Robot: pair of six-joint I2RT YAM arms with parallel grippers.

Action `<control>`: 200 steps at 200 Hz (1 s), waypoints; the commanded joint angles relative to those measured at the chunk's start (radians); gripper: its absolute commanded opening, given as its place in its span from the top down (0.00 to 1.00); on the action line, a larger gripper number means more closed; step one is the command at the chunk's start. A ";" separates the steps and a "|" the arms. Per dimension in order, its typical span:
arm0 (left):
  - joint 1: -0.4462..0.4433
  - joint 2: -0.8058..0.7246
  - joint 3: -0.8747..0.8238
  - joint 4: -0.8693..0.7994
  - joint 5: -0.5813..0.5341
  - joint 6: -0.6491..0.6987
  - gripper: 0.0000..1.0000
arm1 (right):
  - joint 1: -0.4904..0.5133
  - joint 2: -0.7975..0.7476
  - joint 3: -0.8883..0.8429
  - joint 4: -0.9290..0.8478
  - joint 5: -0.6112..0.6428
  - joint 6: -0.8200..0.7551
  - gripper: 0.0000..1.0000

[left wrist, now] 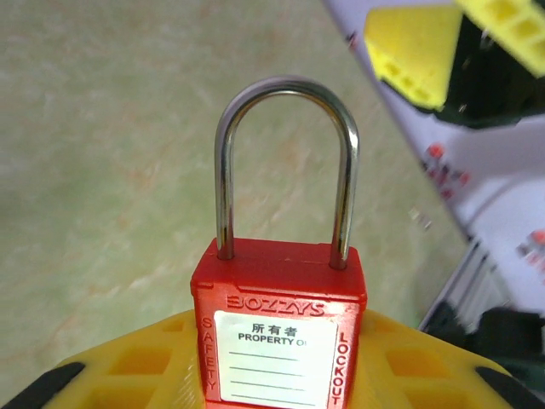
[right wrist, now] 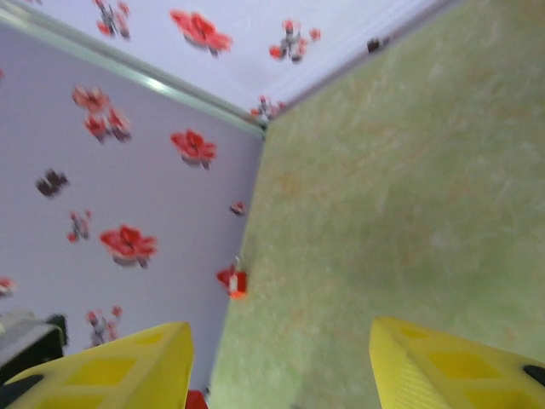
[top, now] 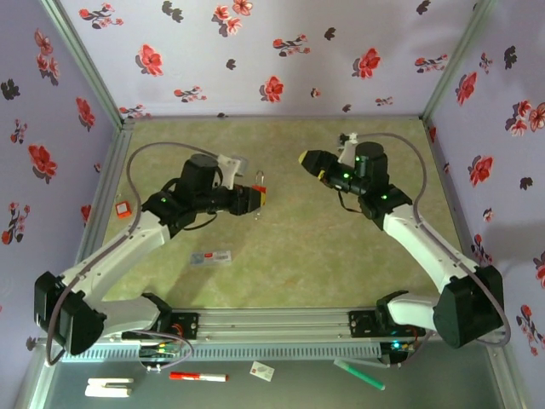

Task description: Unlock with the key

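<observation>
I have the left gripper [top: 255, 200] pinching the red padlock [left wrist: 281, 341] by its body, shackle outward, steadying it for unlocking; the right gripper [right wrist: 281, 366] stands spread, seemingly empty.

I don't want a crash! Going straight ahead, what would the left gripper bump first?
Probably the green floor; its red padlock points there. The right gripper sits off to one side.

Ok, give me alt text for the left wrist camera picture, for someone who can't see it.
A red padlock stands upright in close-up, clamped in the yellow fingers of the left gripper, both legs of its steel shackle seated in the body. Behind it are the blurred green table and, top right, the yellow-fingered right gripper.
</observation>
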 commanded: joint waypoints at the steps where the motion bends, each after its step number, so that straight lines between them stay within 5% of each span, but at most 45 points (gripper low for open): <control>1: -0.026 0.029 0.062 -0.111 -0.061 0.157 1.00 | 0.085 0.015 0.049 -0.088 -0.003 -0.131 0.43; 122: -0.130 0.110 0.135 -0.167 -0.163 0.200 1.00 | 0.212 0.077 0.047 -0.070 0.038 -0.133 0.53; 139: -0.145 0.120 0.142 -0.179 -0.185 0.208 1.00 | 0.224 0.085 0.051 -0.073 0.050 -0.125 0.61; 182: -0.185 0.130 0.141 -0.201 -0.257 0.225 1.00 | 0.230 0.101 0.075 -0.179 0.152 -0.115 0.99; 200: -0.207 0.134 0.122 -0.214 -0.289 0.222 1.00 | 0.213 0.098 0.095 -0.240 0.203 -0.109 1.00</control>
